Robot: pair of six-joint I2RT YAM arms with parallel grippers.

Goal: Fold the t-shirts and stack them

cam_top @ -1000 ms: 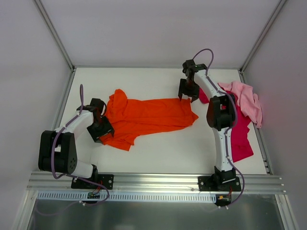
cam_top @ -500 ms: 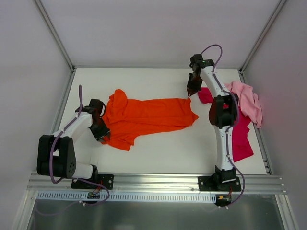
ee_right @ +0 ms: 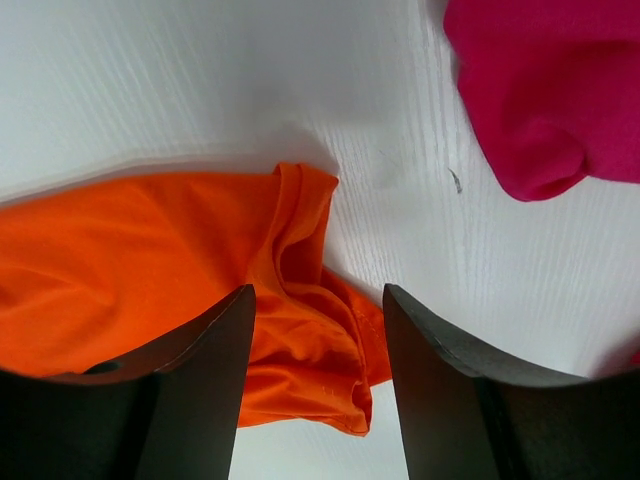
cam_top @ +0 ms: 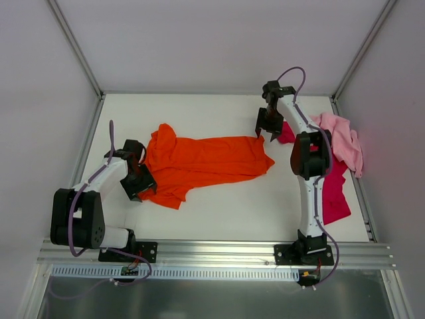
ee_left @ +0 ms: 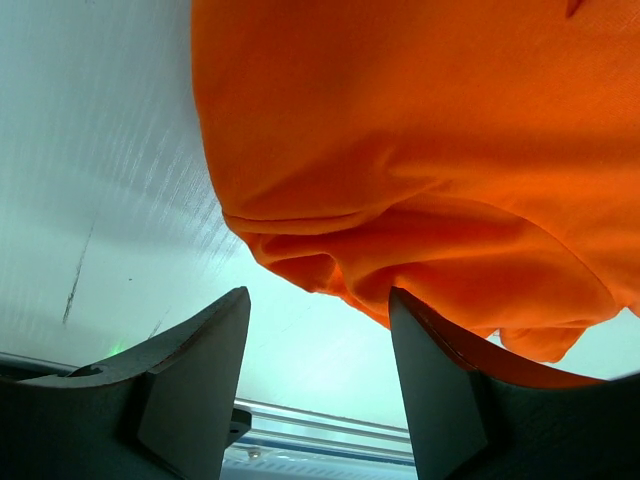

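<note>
Left fingers and right fingers, clenched before, now released at opposite ends of the orange shirt; white bench borders its near edge.

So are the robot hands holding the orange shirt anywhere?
No, nothing is held. The left gripper and right gripper both stand open over the orange t-shirt's ends.

table: white, matte, fills the middle of the top view
walls: pale plain panels at back, left and right
posts: slanted metal struts, upper left and upper right
rail: aluminium bar across the lower frame
slotted strip: just below the rail
scuff: small dark mark on the table, right of centre in the right wrist view
</note>
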